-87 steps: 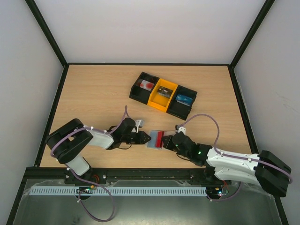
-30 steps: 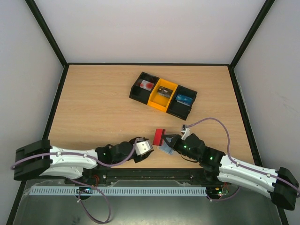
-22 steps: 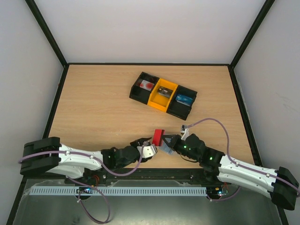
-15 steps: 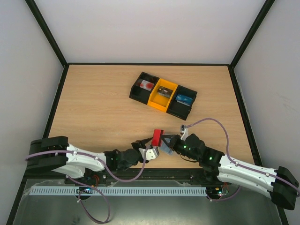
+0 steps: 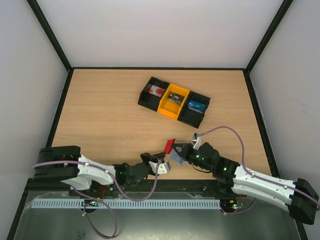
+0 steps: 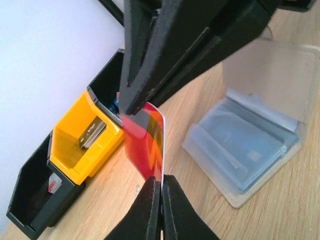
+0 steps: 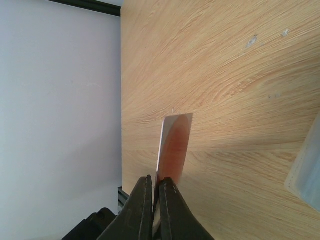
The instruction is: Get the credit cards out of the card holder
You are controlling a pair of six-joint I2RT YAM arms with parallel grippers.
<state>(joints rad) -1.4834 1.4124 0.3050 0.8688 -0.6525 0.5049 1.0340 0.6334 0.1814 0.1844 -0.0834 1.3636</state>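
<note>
Seen from above, a red card point(image 5: 170, 145) hangs between the arms over the counter point(image 5: 100, 110); the left wrist view shows left jaws clenched on its edge near the card holder point(image 6: 245, 150), the right wrist view right jaws too, so any one-sided tug could bend it.

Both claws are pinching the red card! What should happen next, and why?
Probably the right claw should let go. Both it and the left claw are shut on the red card, already out of the card holder; one grip is enough.
</note>
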